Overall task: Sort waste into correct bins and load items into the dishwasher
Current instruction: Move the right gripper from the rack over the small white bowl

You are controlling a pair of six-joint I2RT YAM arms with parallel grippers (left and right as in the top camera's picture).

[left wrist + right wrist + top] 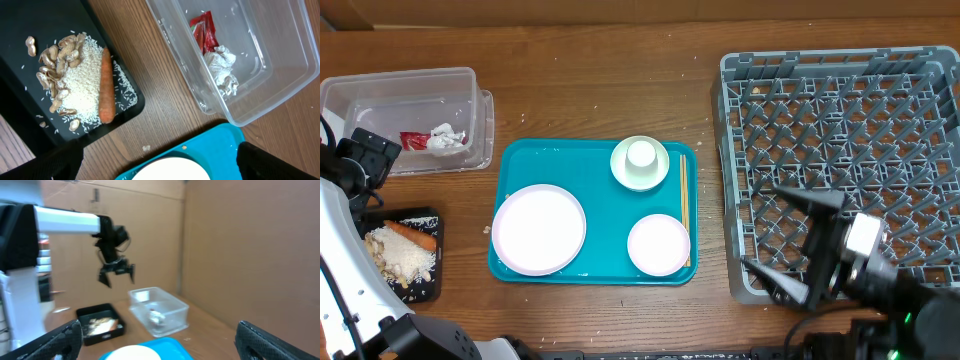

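Observation:
The clear tub (410,100) at the back left holds the red wrapper (415,140) and the white napkin (445,137). The black tray (425,285) holds beige scraps (400,255) and the carrot (412,235). On the teal tray (595,160) lie a large plate (539,229), a smaller plate (658,244), a bowl (625,172) with a cup (641,153) in it, and chopsticks (684,210). My left gripper (365,160) is open and empty, raised between tub and black tray. My right gripper (790,245) is open and empty at the grey dish rack's (850,150) front left corner.
The left wrist view looks down on the carrot (105,85), scraps (75,85), wrapper (204,31), napkin (222,70) and the teal tray's corner (220,150). A few crumbs lie on the wood (146,148). Cardboard walls stand behind the table.

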